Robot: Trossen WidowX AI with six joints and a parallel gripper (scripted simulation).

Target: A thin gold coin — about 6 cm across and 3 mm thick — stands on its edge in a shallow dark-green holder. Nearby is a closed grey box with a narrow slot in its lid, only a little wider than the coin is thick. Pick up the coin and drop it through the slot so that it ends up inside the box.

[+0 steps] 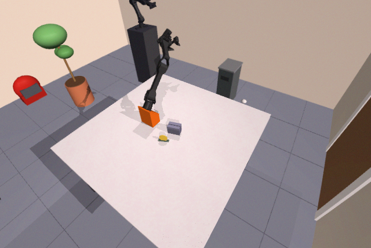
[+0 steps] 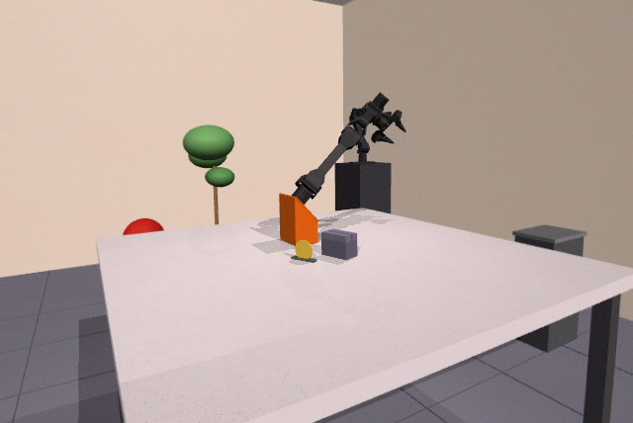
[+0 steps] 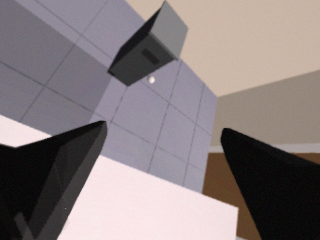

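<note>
The gold coin [image 1: 163, 137] [image 2: 304, 249] stands on its edge in the dark-green holder [image 1: 167, 141] [image 2: 311, 259] on the table. The closed grey box [image 1: 174, 130] [image 2: 338, 247] sits close beside it, to its right in the top and exterior views, with the slot showing as a thin line across its lid. My gripper [image 1: 175, 46] [image 2: 399, 136] [image 3: 164, 130] is open and empty, raised high above the table and well away from coin and box. The wrist view shows neither coin, holder nor box.
An orange wedge-shaped block [image 1: 148, 117] [image 2: 298, 221] stands at the arm's base, near the coin and box. Beyond the white table [image 1: 155, 179] [image 2: 408, 305] stand a dark pedestal [image 1: 145, 50] [image 2: 363, 188] carrying another arm, a grey cabinet [image 1: 228, 80] [image 2: 549, 255] [image 3: 145, 52] and a potted plant [image 1: 80, 94].
</note>
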